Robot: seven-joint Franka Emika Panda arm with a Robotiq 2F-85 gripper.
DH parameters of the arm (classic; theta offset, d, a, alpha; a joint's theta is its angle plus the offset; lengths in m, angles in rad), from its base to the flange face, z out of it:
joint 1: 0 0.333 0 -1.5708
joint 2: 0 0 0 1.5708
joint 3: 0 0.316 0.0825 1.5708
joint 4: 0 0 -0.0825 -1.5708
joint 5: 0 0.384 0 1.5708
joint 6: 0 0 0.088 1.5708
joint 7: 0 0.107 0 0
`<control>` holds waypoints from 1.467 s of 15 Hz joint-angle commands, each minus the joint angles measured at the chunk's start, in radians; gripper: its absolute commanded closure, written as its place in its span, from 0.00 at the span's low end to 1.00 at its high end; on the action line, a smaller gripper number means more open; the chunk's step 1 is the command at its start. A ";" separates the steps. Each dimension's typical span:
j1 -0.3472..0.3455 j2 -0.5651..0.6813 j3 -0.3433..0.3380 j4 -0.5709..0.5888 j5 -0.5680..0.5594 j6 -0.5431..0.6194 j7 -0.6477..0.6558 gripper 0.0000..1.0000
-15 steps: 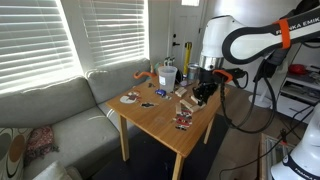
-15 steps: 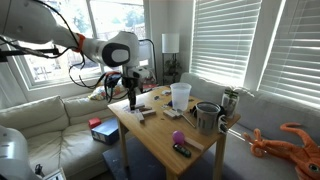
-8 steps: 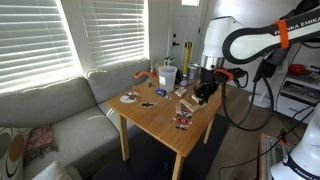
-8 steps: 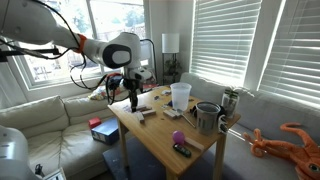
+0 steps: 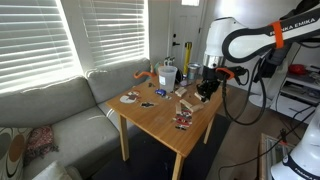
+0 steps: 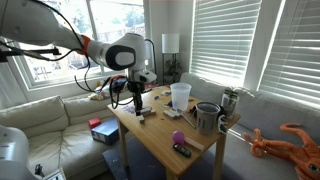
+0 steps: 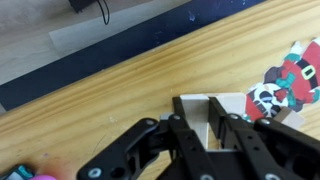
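Observation:
My gripper [image 7: 203,112] hangs over the far part of a wooden table [image 7: 100,110]. Its two black fingers stand close together with a pale wooden block [image 7: 238,104] between and just beyond them. The block's edge shows on both sides of the fingertips. A flat Santa picture piece [image 7: 292,72] lies right beside the block. In both exterior views the gripper [image 5: 208,90] [image 6: 137,101] is just above the tabletop near one edge. Whether the block is off the table I cannot tell.
On the table [image 6: 160,135] stand a clear cup [image 6: 180,95], a metal pot [image 6: 207,117], a purple ball [image 6: 177,138] and small flat pieces [image 5: 183,120]. An orange octopus toy [image 6: 290,140] lies beside it. A sofa [image 5: 60,110] and window blinds surround the table.
The gripper has shifted slightly sideways along the table edge. The things on the table have not moved.

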State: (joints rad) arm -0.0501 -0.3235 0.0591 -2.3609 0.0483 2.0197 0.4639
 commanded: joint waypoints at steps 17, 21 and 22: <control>-0.035 -0.040 -0.060 -0.167 -0.036 0.181 -0.129 0.45; -0.044 -0.076 -0.064 -0.195 -0.043 0.192 -0.136 0.18; -0.048 -0.086 -0.065 -0.202 -0.047 0.190 -0.136 0.12</control>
State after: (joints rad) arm -0.0802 -0.3461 -0.0010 -2.5146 0.0232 2.1915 0.3465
